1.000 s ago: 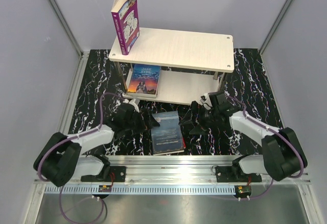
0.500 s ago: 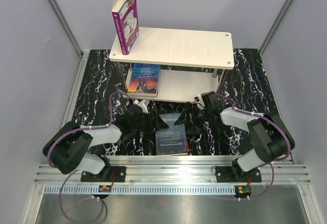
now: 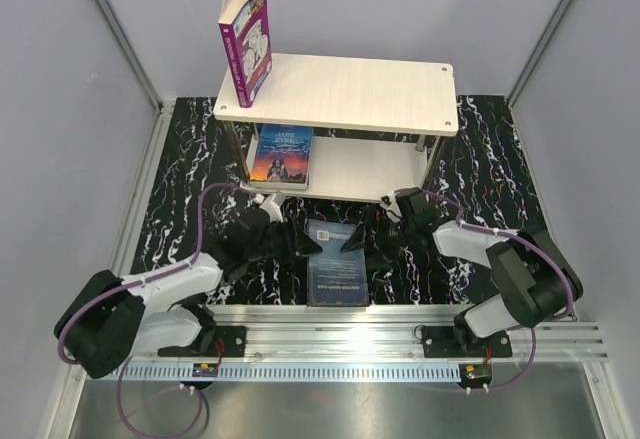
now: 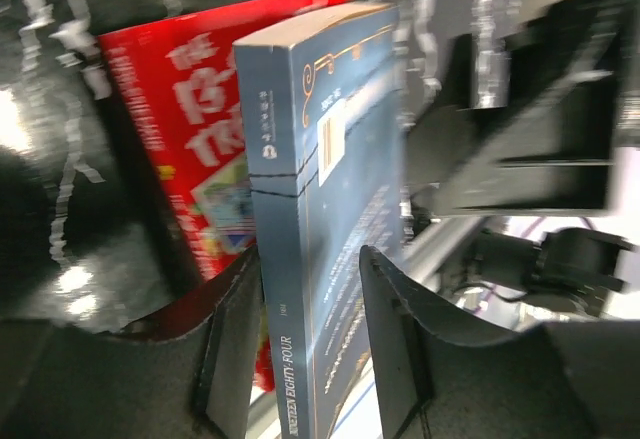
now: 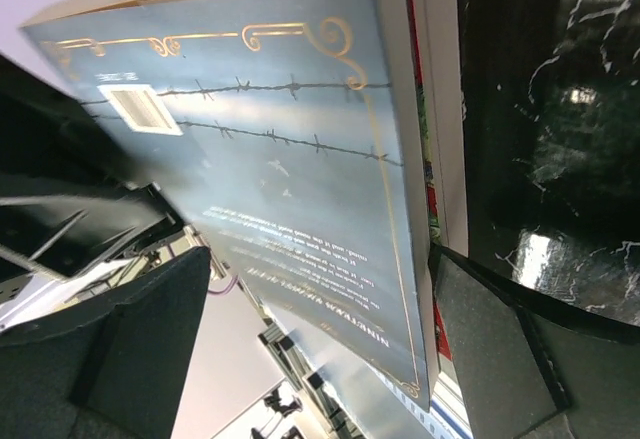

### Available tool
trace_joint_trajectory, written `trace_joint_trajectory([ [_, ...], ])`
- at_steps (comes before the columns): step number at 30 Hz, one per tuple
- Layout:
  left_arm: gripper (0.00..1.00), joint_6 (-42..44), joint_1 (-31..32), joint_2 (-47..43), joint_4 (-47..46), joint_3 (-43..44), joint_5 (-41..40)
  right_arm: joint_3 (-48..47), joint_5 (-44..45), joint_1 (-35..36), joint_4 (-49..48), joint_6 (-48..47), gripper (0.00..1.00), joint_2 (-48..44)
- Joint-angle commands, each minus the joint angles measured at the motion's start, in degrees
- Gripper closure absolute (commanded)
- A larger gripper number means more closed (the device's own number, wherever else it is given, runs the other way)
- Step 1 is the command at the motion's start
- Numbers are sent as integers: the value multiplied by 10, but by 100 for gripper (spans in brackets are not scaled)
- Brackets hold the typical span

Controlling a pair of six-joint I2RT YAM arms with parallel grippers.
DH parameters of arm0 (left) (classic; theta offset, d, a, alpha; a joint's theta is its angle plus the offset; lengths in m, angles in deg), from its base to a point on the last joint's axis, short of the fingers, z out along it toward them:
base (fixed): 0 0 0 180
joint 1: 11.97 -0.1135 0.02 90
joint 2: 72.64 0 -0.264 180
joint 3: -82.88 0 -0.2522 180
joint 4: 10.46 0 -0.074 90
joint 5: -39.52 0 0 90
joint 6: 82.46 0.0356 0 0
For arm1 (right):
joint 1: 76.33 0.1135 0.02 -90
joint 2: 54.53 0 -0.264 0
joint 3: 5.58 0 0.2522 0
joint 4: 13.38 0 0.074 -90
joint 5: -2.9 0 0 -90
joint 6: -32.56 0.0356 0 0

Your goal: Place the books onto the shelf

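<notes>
While the purple book (image 3: 246, 44) stands upright at the far left corner of the shelf's (image 3: 350, 94) top board and Jane Eyre (image 3: 281, 154) lies flat at the left of the lower tier, you are on the pick-up of the dark teal Nineteen Eighty-Four paperback (image 3: 335, 264). It lies back cover up on a red Treehouse book (image 4: 185, 129) on the bench (image 3: 190, 179), just near of the shelf. Your left claw (image 4: 308, 289) is about half closed over the paperback's spine edge, a finger on either side, both at or against the book; whether it truly grips, I cannot tell. Your right claw (image 5: 315, 269) stands wide open astride the opposite, right edge and holds nothing. Next, I judge, you need a firm pinch on the teal book alone, so the red one stays down. Then lift it clear of the stack and carry it far onto a free stretch of board. Mind the thin cover slipping, and the right claw crowding the lift.
</notes>
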Motion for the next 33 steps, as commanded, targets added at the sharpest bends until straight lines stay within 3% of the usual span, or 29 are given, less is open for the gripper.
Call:
trace_joint_trajectory([
  [1,56,-17,13,-31,-45,31,26,24,10,16,-23,5,2,-16],
  [5,56,-33,28,-4,-98,30,59,30,13,17,-22,8,2,-33],
  [12,55,-32,105,77,-112,49,58,36,16,18,-16,15,2,-57],
  [14,64,-28,116,97,-102,65,56,41,17,18,-10,15,2,-68],
  [15,71,-24,125,101,-86,74,51,42,19,18,-9,15,2,-72],
  [16,90,-18,129,107,-45,99,42,44,20,18,9,13,2,-84],
  [18,100,6,142,100,-5,122,15,46,22,18,30,9,2,-98],
  [22,100,47,150,46,141,185,-47,43,36,18,97,-9,2,-170],
  [28,100,155,151,-50,365,388,-168,0,72,18,255,-30,0,-319],
  [33,100,276,151,-81,410,559,-255,-34,103,19,352,-33,0,-405],
])
